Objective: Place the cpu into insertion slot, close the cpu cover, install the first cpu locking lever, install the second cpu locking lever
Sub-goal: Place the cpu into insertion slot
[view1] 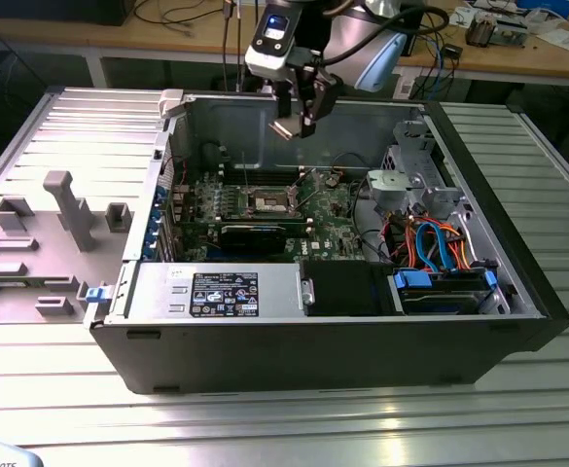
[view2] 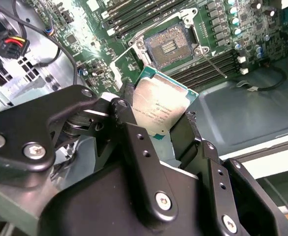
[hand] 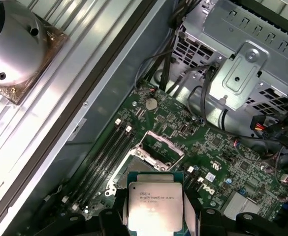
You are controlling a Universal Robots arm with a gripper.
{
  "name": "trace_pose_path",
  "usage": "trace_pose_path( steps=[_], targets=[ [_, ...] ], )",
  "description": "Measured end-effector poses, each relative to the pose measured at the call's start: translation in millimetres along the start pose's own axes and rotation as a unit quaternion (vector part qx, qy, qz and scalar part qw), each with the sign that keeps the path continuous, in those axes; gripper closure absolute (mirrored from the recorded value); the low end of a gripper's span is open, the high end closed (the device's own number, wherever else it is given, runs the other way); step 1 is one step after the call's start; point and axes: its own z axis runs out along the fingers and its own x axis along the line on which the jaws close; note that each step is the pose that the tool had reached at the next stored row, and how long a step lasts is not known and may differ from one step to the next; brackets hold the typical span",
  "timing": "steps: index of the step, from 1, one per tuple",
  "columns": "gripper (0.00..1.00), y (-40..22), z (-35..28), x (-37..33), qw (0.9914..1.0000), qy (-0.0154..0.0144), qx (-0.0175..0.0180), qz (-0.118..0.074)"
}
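Note:
My gripper [view1: 297, 119] hangs above the open computer case, shut on the cpu [view1: 285, 129], a small silver-topped square chip. Both wrist views show the cpu [view2: 159, 110] [hand: 155, 205] clamped by its edges between the black fingers [view2: 129, 105]. Below it on the green board lies the insertion slot [view1: 268, 202] [view2: 167, 46], its dark centre bare. The cpu cover [view2: 128, 62] [hand: 162, 146] stands swung up beside the slot. A thin locking lever [view2: 213, 64] sticks out past the slot's corner. The cpu is well clear of the slot, with air between them.
Long memory slots [hand: 102, 157] run beside the socket. A black expansion card [view1: 253, 234] lies in front of it. A metal drive cage [view1: 410, 180] with orange and blue cables [view1: 435, 243] fills the exterior view's right side. The case walls [view1: 235, 122] surround the board.

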Motion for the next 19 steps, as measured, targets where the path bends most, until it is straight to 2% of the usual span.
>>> trace_pose_path(
  steps=[3, 4, 5, 12, 19],
  targets=[
    [0.46, 0.0, 0.5, 0.0, 0.99977, -0.0019, -0.0004, 0.021],
    [0.46, -0.1, 0.8, 0.0, 0.99944, -0.0030, -0.0006, 0.033],
    [0.46, -0.2, 0.8, 0.0, 0.99929, -0.0033, -0.0007, 0.037],
    [0.46, -2.9, 0.7, 1.8, 0.99915, -0.0036, -0.0008, 0.041],
    [0.46, -3.0, 0.7, 1.9, 0.99914, -0.0037, -0.0008, 0.041]
  ],
)
